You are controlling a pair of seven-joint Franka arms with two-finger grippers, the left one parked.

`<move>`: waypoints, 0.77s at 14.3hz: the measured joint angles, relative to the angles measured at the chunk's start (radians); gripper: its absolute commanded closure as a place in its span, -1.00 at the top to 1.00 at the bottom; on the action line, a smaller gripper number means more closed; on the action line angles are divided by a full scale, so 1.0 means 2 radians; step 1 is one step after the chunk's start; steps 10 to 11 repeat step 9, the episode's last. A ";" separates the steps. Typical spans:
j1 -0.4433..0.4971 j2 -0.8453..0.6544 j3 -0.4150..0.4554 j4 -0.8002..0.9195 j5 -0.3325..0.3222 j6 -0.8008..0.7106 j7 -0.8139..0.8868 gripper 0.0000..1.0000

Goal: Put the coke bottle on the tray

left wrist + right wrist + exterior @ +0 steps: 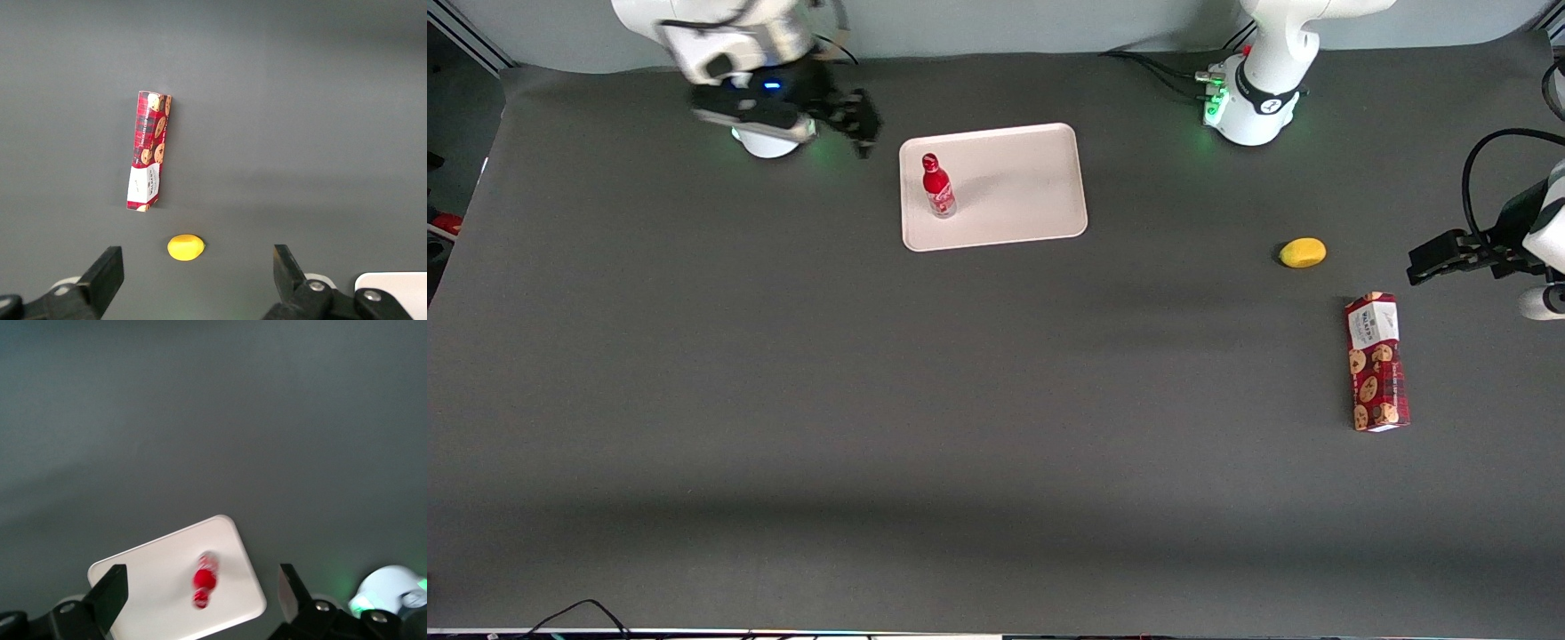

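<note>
The coke bottle (937,186), small and red with a red cap and clear base, stands upright on the pale pinkish-white tray (1023,191), near the tray's edge toward the working arm's end. My right gripper (861,120) is raised above the table beside the tray, near the working arm's base, apart from the bottle. Its fingers are wide open and empty. In the right wrist view the bottle (204,581) shows from above on the tray (150,587), between the open fingertips (112,593) and well below them.
A yellow lemon-like object (1303,252) and a red cookie box (1376,362) lie toward the parked arm's end of the table; both show in the left wrist view, the lemon (185,247) and the box (149,151). The working arm's white base (769,138) stands near the tray.
</note>
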 measured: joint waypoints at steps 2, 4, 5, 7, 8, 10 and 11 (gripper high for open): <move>-0.008 0.006 -0.062 0.026 -0.014 -0.025 -0.109 1.00; -0.013 0.012 -0.130 0.040 -0.018 -0.035 -0.224 1.00; -0.016 0.016 -0.162 0.042 -0.021 -0.036 -0.277 1.00; -0.024 0.028 -0.204 0.044 -0.028 -0.036 -0.328 1.00; -0.027 0.038 -0.212 0.049 -0.030 -0.036 -0.334 1.00; -0.029 0.047 -0.214 0.057 -0.031 -0.036 -0.335 1.00; -0.029 0.047 -0.214 0.057 -0.031 -0.036 -0.335 1.00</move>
